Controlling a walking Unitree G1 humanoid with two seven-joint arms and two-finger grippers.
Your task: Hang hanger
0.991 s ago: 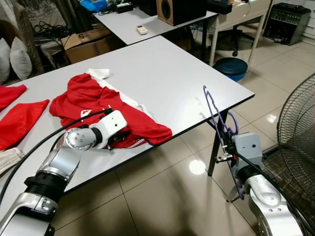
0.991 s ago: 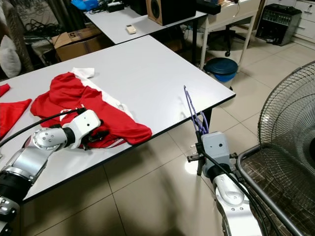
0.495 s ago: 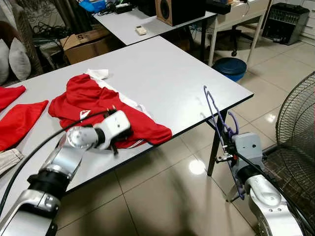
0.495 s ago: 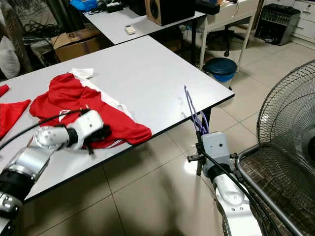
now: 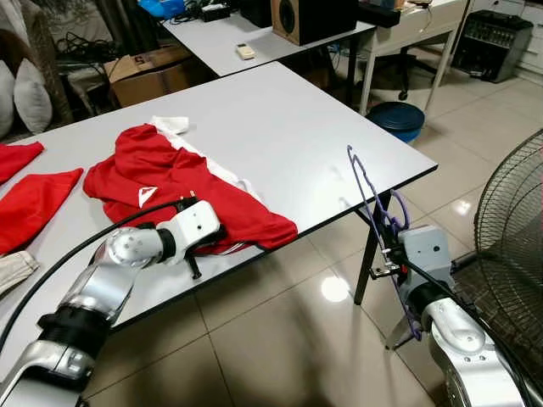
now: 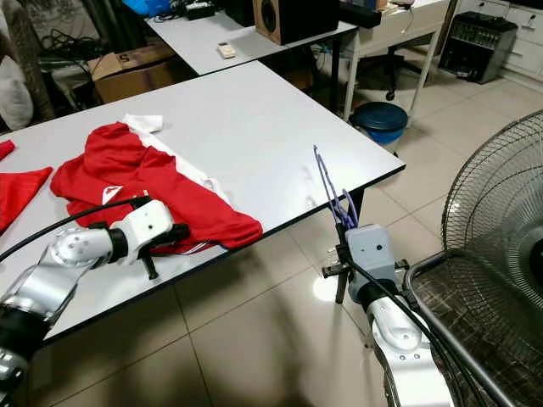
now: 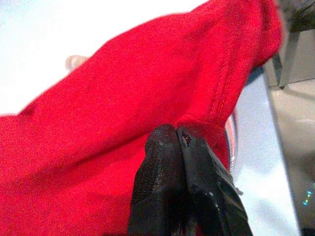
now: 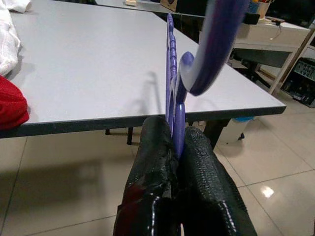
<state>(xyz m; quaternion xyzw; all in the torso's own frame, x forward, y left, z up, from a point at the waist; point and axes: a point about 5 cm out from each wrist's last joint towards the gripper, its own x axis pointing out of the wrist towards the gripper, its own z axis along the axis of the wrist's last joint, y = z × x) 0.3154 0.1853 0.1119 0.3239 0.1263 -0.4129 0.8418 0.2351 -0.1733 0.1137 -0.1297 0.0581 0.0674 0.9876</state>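
Observation:
A red shirt (image 5: 170,178) with white trim lies crumpled on the grey table (image 5: 280,119). My left gripper (image 5: 206,244) is at the shirt's near hem, close to the table's front edge. In the left wrist view its fingertips (image 7: 170,140) are pressed together on a puckered fold of the red cloth. My right gripper (image 8: 174,129) is off the table's right corner, above the floor. It is shut on the middle of a purple hanger (image 5: 365,182), which stands upright with one end at the top and its hook at the side.
A large standing fan (image 5: 509,220) is close on the right. A blue bin (image 5: 399,114) sits on the tiled floor behind the table. More red clothes (image 5: 34,208) lie at the left. A second table (image 5: 246,38) with a speaker stands behind.
My left gripper has slid from on top of the shirt toward the table's front edge, staying at the hem. The right arm and hanger have barely moved.

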